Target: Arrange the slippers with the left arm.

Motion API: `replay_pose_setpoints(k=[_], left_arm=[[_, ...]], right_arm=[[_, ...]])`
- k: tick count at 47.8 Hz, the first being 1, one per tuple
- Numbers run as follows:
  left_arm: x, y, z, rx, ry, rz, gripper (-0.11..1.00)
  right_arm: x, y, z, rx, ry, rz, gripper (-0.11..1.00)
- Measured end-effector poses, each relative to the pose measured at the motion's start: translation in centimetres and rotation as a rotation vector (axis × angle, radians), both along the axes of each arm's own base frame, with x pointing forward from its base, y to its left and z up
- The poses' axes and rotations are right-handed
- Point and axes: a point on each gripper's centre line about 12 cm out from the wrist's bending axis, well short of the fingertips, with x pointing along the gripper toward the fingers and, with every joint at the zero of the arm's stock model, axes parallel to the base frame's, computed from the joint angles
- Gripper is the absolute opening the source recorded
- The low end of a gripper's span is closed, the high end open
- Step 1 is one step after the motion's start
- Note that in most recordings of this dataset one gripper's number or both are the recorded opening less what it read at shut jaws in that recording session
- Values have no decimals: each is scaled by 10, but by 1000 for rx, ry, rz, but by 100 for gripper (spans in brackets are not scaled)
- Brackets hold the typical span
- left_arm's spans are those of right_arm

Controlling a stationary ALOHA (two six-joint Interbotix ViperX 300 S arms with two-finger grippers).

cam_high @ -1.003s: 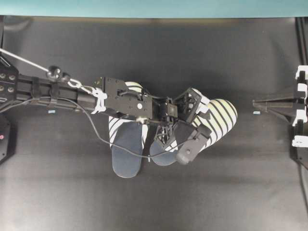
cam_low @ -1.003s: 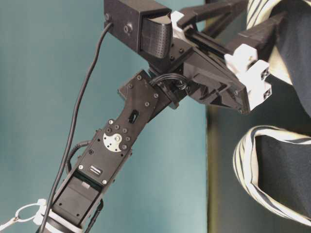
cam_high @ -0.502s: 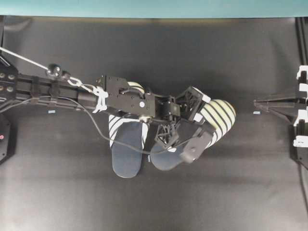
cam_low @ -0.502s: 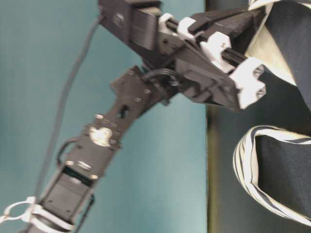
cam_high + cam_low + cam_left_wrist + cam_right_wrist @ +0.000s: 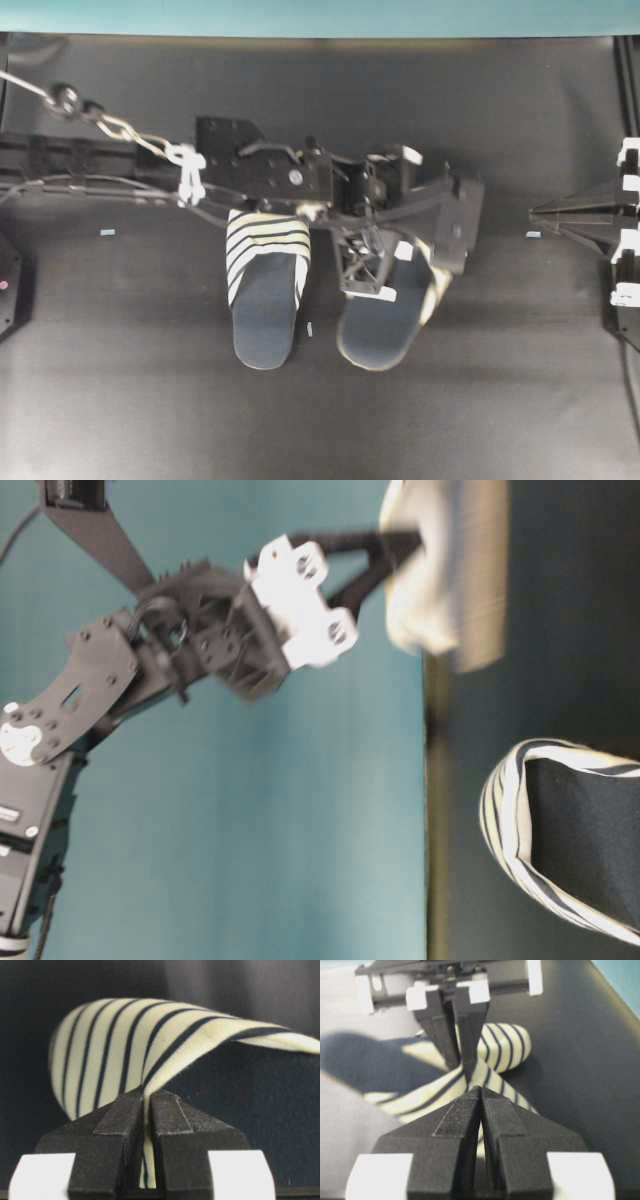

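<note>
we see left gripper (image 5: 147,1110) pinching right slipper (image 5: 385,325) by its striped toe edge to swing it parallel | other slipper (image 5: 265,295) just beside | right gripper (image 5: 480,1105) closed, parked

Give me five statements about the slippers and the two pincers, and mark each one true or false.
1. The left pincer is shut on the striped edge of a slipper's toe cover. True.
2. The right pincer holds the other slipper. False: its jaws are shut on nothing, and it sits at the right edge of the overhead view, away from both slippers.
3. The free slipper lies flat on the black table with its heel toward the bottom of the overhead view. True.
4. The two slippers are stacked one on the other. False: the held slipper is beside the free one.
5. The insoles are bright red. False: they are dark navy-grey.
</note>
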Motion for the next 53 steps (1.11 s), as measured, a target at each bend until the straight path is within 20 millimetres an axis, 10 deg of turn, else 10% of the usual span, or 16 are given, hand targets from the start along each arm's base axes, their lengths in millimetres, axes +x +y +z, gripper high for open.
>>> replay_pose_setpoints(k=[23, 53], left_arm=[[-38, 25, -23, -58, -7, 141, 1], [-38, 23, -35, -64, 2, 147, 1]], right_arm=[[-1, 0, 4, -1, -29, -1, -1], [-1, 0, 3, -1, -31, -2, -1]])
